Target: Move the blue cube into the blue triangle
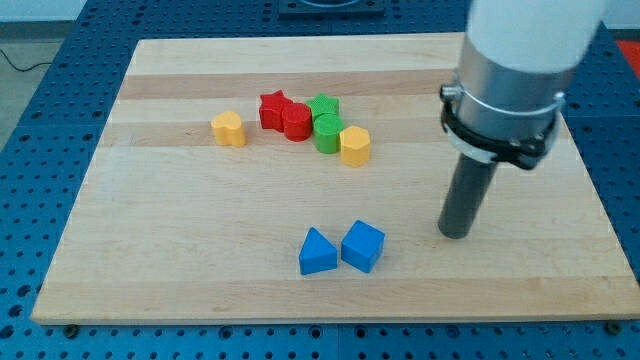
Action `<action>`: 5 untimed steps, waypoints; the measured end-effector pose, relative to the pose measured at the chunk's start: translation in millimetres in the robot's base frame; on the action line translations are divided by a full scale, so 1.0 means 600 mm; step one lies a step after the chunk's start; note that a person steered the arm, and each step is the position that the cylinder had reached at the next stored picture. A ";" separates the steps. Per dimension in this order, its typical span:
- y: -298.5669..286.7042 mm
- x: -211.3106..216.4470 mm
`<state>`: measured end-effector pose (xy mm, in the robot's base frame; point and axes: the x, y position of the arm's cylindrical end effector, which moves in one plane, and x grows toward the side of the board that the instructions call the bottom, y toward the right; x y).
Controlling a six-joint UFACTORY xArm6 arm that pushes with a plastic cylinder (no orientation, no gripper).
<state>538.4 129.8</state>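
The blue cube (363, 246) sits near the view's bottom middle of the wooden board (150, 230). The blue triangle (317, 252) lies just to its left, and a narrow gap lies between the two. My tip (455, 233) rests on the board to the right of the cube, well apart from it and a little higher in the view. The rod rises from the tip to the arm's grey and white body at the view's top right.
A yellow block (228, 128) lies at the upper left. A cluster sits above the middle: two red blocks (284, 115), two green blocks (324, 122) and a yellow hexagonal block (354, 145).
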 end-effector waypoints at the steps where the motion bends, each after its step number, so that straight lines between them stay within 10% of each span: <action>1: -0.014 0.001; 5: -0.171 0.001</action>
